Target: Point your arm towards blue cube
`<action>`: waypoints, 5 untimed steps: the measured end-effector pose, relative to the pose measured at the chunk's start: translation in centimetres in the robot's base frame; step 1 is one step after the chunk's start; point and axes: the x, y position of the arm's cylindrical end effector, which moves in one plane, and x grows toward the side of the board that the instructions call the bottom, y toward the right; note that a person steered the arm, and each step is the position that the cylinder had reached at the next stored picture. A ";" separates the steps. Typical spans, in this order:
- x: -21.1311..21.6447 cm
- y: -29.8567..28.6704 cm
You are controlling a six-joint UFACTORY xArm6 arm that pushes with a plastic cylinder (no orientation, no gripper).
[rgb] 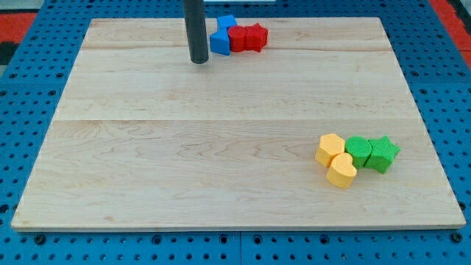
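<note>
Wooden board on blue perforated base. Dark rod descending from top edge of frame, my tip resting on the board in the upper centre-left; bare rod end, grasping nothing, touching no block.

Blue cube at upper centre, just right of the rod, partly hidden behind a blue wedge-like block; one corner apparently turned toward the top of frame, long axis not discernible. Blue wedge-like block nearest my tip, just beside it, narrow gap visible.

Two red blocks touching the blue pair on the right, forming one cluster.

Lower right: two yellow blocks and two green blocks, bunched together, well apart from my tip.
</note>
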 end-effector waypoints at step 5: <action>-11.4 -2.1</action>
